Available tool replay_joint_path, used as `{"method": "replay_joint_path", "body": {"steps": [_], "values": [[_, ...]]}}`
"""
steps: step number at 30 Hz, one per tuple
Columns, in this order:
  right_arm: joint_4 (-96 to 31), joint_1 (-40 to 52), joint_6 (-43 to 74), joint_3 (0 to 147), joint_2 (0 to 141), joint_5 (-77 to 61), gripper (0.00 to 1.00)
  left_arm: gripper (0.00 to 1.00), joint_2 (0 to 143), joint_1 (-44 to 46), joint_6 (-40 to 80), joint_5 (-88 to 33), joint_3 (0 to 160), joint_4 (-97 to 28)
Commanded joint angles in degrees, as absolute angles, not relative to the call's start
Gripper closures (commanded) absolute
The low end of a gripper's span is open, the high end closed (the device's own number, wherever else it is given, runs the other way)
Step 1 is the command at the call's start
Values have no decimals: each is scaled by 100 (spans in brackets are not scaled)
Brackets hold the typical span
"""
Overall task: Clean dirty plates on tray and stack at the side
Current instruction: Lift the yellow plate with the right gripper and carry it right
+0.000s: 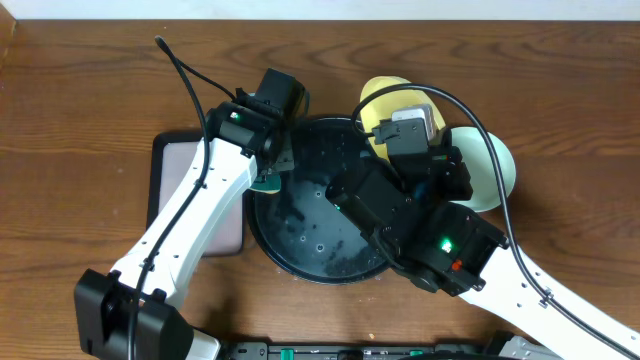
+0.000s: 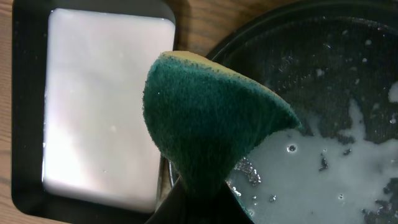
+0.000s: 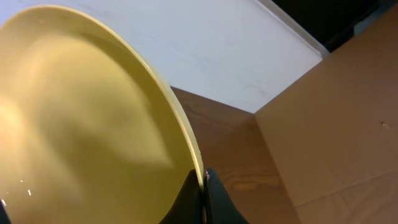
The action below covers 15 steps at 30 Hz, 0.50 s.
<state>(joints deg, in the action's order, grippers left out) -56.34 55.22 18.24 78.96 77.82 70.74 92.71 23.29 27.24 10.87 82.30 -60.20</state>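
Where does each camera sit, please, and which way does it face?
Overhead: fixed above the table, facing down at the round black tray; the left arm and right arm show.
Left wrist: on the left arm, facing down at the tray and the rectangular tray; the left gripper pinches a green sponge.
Right wrist: on the right arm, tilted towards a wall; the right gripper pinches the yellow plate by its rim.
Shared: overhead and left wrist both show both trays and the sponge; overhead and right wrist, the yellow plate.
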Motion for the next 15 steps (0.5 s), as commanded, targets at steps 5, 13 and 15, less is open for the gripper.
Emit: {"method": "replay_joint_path", "body": {"steps": [5, 13, 15], "values": [[-5642, 5325, 2088, 7896, 7673, 5789, 99, 93, 9249, 2305, 2799, 1142, 8176, -6036], [-5588, 3557, 1796, 7896, 7673, 2338, 99, 92, 9249, 2305, 2799, 1142, 8176, -6036], [-5555, 2936, 1656, 7896, 7673, 1487, 99, 93, 9249, 2305, 2799, 1142, 8176, -6036]]}}
